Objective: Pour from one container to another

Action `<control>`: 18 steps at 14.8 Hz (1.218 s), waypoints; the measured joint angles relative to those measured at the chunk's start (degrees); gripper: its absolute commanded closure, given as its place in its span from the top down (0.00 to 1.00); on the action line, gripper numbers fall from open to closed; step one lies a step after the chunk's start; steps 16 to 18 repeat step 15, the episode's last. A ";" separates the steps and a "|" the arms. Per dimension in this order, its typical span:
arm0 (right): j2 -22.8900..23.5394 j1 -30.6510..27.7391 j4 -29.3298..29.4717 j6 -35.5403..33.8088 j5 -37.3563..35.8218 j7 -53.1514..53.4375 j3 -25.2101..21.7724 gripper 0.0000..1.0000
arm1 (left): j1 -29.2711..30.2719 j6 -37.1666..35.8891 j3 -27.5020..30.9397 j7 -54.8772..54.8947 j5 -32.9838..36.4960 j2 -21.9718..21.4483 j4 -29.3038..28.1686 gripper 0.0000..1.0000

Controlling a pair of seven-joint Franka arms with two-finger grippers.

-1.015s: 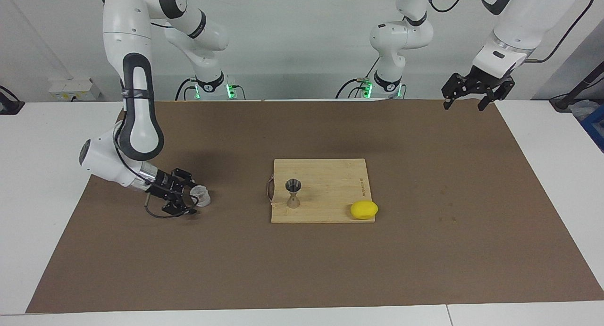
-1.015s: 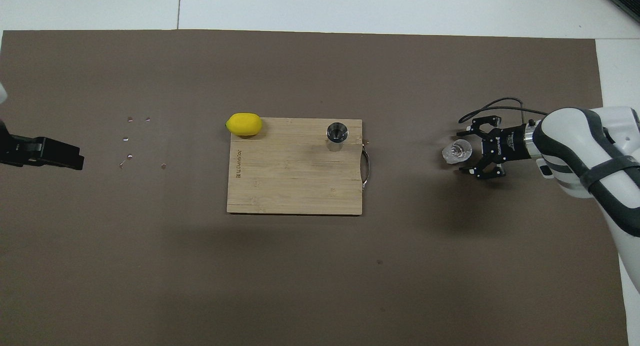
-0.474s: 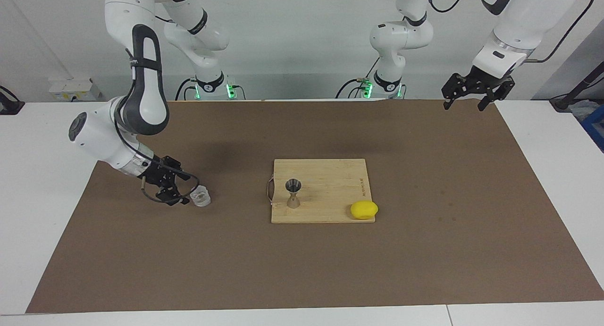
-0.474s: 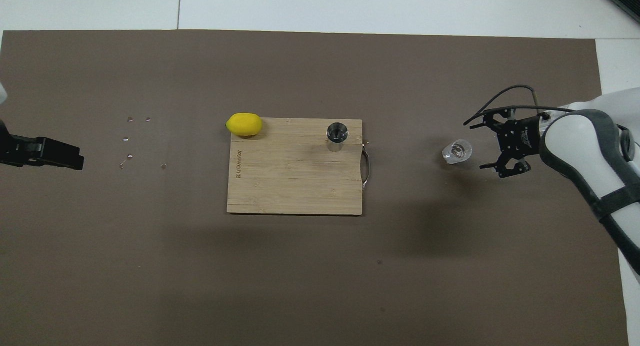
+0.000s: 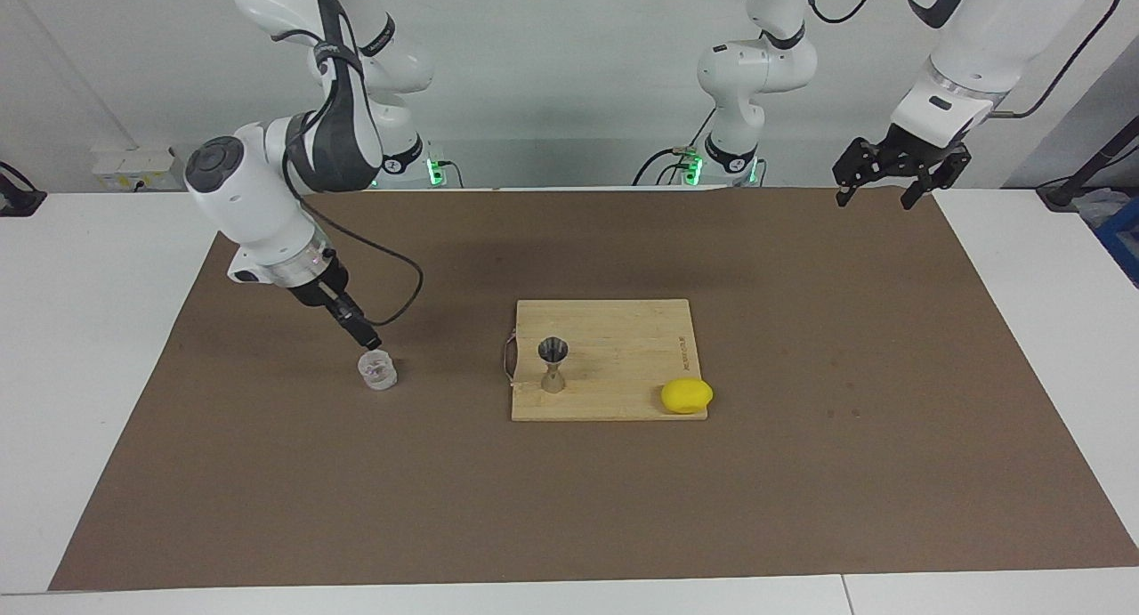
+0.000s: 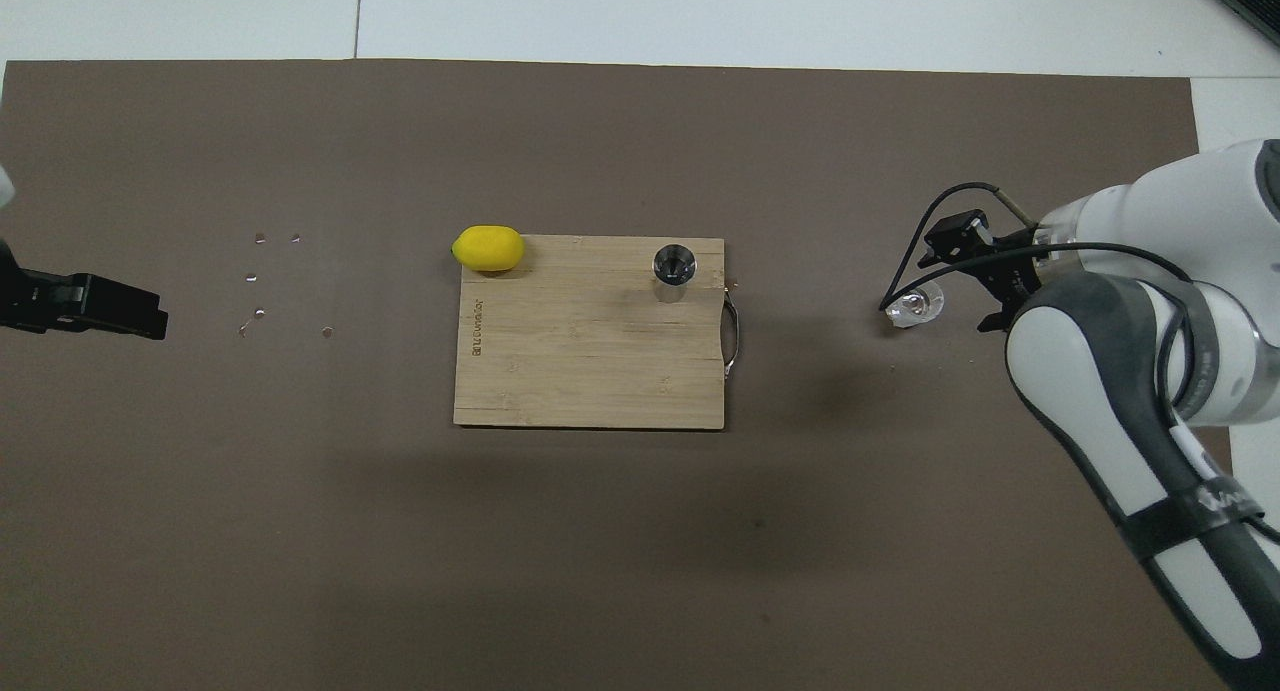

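Standing upright on brown mat: clear cup (image 5: 378, 370), at nine o'clock from jigger (image 5: 553, 364) on cutting board (image 5: 623, 330). Right tool (image 5: 367, 340) just above cup, open, empty. Left tool (image 5: 876, 188) waiting open, empty, over mat edge.

Right end effector (image 5: 363, 337) angles downward, jaws spread; left end effector (image 5: 899, 177) waits raised, spread.

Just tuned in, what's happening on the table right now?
The right gripper, jaws open, hangs just above the clear cup, which stands upright on the brown mat toward the right arm's end, held by nothing. The metal jigger stands on the cutting board, with the yellow lemon at the board's corner. The left gripper waits, jaws open, over the left arm's end of the mat.
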 measured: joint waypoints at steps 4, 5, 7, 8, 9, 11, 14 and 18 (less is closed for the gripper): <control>-3.85 1.22 2.42 -6.73 -6.53 -14.07 -0.05 1.00 | 0.00 0.00 0.00 0.00 0.00 0.00 0.00 1.00; -4.34 1.04 4.21 -9.59 -7.12 -17.33 -0.27 1.00 | 0.00 0.00 0.00 0.00 0.00 0.00 0.00 1.00; -4.79 0.52 8.61 -15.29 -7.38 -21.49 -0.67 1.00 | 0.00 0.00 0.00 0.00 0.00 0.00 0.00 1.00; -4.86 0.44 10.70 -17.69 -7.39 -22.37 -0.85 1.00 | 0.00 0.00 0.00 0.00 0.00 0.00 0.00 1.00; -4.88 0.42 12.46 -19.78 -7.39 -23.03 -0.95 1.00 | 0.00 0.00 0.00 0.00 0.00 0.00 0.00 1.00; -4.88 0.45 14.82 -23.09 -7.39 -24.36 -0.96 1.00 | 0.00 0.00 0.00 0.00 0.00 0.00 0.00 1.00; -4.88 0.55 15.97 -25.10 -7.39 -26.38 -0.80 1.00 | 0.00 0.00 0.00 0.00 0.00 0.00 0.00 1.00; -4.87 0.58 15.98 -25.20 -7.39 -26.85 -0.67 1.00 | 0.00 0.00 0.00 0.00 0.00 0.00 0.00 1.00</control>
